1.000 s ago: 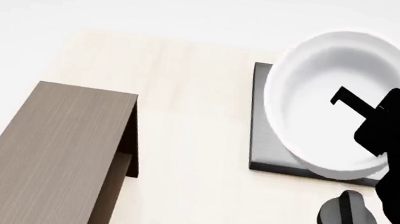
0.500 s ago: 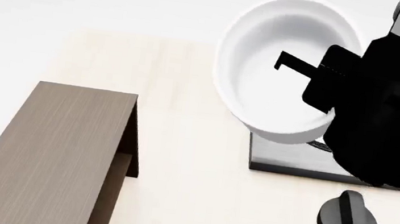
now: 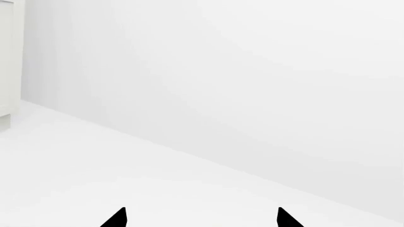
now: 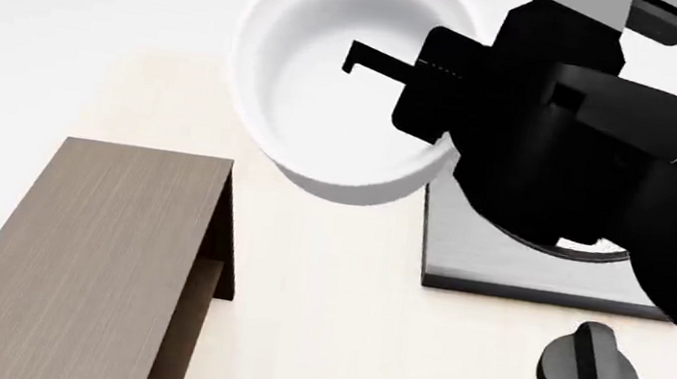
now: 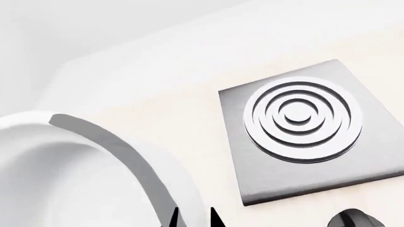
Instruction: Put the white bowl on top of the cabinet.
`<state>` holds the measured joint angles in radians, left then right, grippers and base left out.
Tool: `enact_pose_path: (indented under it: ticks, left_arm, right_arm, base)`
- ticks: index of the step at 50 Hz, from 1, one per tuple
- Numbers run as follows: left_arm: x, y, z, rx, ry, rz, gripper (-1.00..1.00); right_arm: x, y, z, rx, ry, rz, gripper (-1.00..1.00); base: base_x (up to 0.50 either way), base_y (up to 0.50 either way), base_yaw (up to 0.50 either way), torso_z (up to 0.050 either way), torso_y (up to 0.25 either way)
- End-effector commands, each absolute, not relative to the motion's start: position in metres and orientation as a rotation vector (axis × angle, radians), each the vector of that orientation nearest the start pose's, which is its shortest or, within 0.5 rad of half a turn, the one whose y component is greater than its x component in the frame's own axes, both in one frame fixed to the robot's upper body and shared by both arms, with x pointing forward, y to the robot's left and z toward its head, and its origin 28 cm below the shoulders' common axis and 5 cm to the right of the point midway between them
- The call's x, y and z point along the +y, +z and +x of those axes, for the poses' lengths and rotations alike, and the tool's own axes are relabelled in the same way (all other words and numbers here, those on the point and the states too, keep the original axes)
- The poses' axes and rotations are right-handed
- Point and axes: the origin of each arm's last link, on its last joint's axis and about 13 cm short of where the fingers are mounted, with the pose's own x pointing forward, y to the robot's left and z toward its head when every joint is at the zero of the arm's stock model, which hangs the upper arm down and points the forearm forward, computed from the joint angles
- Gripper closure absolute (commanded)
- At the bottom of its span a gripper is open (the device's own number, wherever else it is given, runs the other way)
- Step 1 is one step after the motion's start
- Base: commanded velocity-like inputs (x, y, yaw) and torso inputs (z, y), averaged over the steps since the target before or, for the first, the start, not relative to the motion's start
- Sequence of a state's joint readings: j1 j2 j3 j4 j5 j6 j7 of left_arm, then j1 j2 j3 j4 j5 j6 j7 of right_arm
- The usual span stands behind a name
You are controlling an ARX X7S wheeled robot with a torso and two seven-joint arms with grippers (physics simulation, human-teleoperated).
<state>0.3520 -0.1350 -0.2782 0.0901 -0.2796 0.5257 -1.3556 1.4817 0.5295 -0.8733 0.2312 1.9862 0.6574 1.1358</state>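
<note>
At far left of the pale wood-grain table stands the cabinet, a long dark brown wood-grain box with flat top. Above and right of it, the glossy, curved-sided white bowl hangs tilted in the air, nothing inside, the right tool clamped on its rim. Further right lie a grey square stove plate with concentric rings and a black knob; the left tool shows only two parted tips, holding nothing.

Even, bright, diffuse light; sharp renders, no blur; soft shading inside the white bowl (no glare).
</note>
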Motion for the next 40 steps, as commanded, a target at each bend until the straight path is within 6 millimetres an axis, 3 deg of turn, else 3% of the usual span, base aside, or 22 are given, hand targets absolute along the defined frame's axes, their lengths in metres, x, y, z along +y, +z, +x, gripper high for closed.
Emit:
enact_pose_path:
  ticks: [1,40]
  left_arm:
    - [0.296,0.021,0.120,-0.270,1.630,-0.234,-1.00]
    - [0.296,0.020,0.120,-0.268,1.632,-0.244,-1.00]
  right_arm:
    - [-0.067,0.342,0.322,0.432,0.077,0.331,1.00]
    - [-0.025,0.345,0.327,0.546,0.377,0.454,1.00]
  base:
    - [0.00,0.00,0.00,0.000,0.000]
    - [0.00,0.00,0.00,0.000,0.001]
